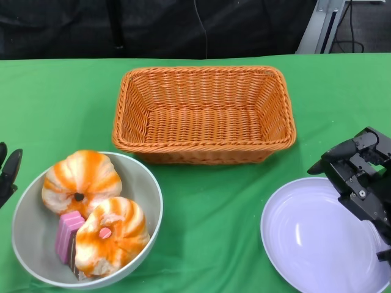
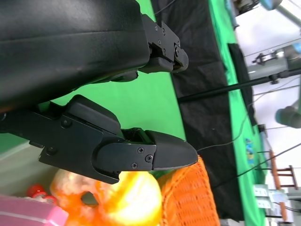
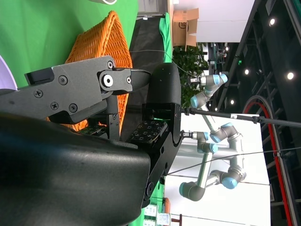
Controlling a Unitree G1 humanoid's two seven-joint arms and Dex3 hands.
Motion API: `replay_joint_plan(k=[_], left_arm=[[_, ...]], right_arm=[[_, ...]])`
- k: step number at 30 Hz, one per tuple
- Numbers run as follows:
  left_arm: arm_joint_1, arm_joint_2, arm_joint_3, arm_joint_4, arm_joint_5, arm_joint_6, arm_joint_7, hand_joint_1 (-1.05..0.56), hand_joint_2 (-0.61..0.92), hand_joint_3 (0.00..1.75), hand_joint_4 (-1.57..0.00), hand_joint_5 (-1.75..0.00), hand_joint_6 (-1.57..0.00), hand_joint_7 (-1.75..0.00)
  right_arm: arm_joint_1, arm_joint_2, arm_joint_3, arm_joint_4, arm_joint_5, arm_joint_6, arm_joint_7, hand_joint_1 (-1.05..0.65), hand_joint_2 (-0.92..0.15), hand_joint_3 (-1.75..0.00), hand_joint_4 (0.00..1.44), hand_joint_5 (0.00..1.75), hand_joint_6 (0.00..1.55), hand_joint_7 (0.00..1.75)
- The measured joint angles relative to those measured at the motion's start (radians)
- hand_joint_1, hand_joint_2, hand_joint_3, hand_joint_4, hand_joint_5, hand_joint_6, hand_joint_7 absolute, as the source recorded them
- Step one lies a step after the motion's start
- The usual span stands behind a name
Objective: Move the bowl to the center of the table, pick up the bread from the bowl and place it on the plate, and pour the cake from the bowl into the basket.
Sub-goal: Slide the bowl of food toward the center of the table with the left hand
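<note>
1. Two breads (image 1: 81,178) and a pink cake (image 1: 68,235) sit in the bowl (image 1: 146,183), at the bench's (image 1: 214,207) near-left corner.
2. Left hand (image 1: 7,172) hovers just beside the rim, fingers spread, empty; right hand (image 1: 360,177) hangs empty over the plate (image 1: 305,238).
3. Risk: a shallow rim grip could tip the bowl and spill.

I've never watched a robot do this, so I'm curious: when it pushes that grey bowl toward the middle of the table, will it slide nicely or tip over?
Probably it slides rather than tips: the bowl looks wide and low. The green cloth may drag on it. The two breads and the pink cake sit loose inside, so they could shift.
</note>
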Motion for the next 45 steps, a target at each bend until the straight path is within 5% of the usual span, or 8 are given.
replay_joint_plan(k=[24, 45], left_arm=[[-0.01, 0.019, -0.096, -0.088, 0.12, 0.278, 0.001, -0.77, 0.92, 0.58, -0.17, -0.01, -0.16, -0.01], [-0.01, 0.042, -0.168, -0.106, 0.194, 0.357, -0.001, -0.82, 0.92, 0.57, -0.21, -0.01, -0.17, 0.0]], right_arm=[[0.003, 0.0, 0.004, -0.011, -0.007, 0.002, -0.002, -0.2, -0.92, -0.26, 0.72, 1.44, 0.78, 1.03], [0.007, 0.0, 0.005, -0.017, 0.0, 0.004, 0.001, -0.21, -0.92, -0.25, 0.72, 1.45, 0.77, 1.05]])
